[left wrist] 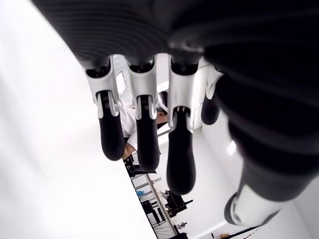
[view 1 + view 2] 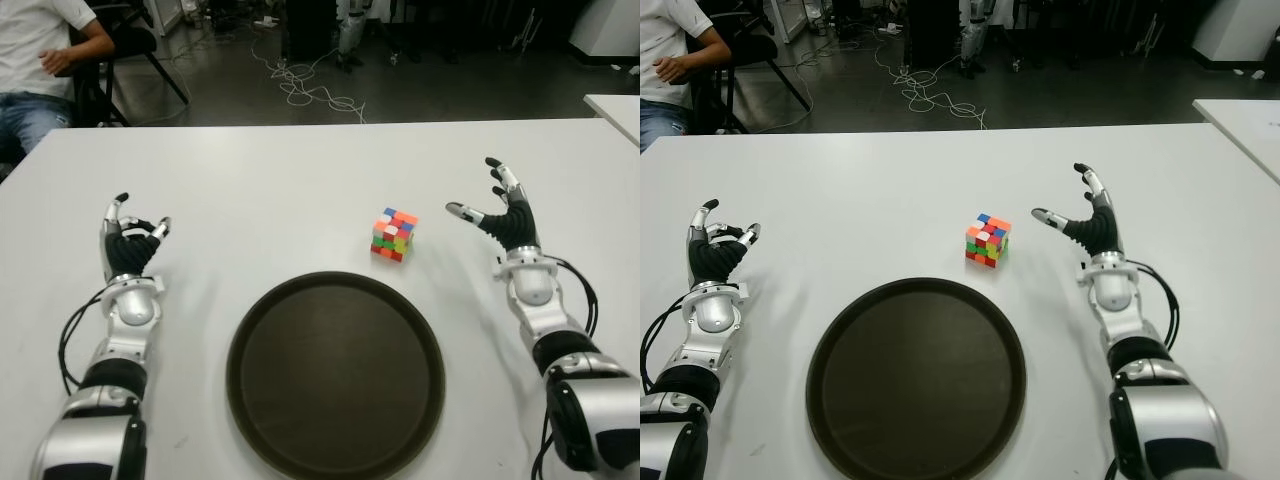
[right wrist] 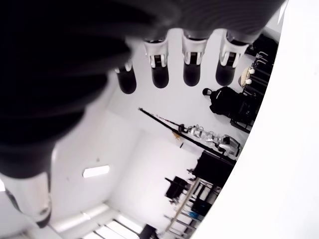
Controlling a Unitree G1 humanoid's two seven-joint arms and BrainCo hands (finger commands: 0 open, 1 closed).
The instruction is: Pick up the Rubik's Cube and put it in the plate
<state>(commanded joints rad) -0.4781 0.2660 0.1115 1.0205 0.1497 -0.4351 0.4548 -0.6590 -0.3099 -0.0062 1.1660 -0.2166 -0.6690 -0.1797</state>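
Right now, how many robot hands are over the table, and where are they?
2. The left hand is at the table's left side, far from the cube; the right hand is just right of the cube. Both hold nothing.

On the bench (image 2: 300, 180), the plate (image 2: 335, 372) lies at my near edge, the Rubik's Cube (image 2: 394, 234) just behind its right rim, my right robot hand (image 2: 497, 214) right of the cube, and my left robot hand (image 2: 130, 240) near the left edge.
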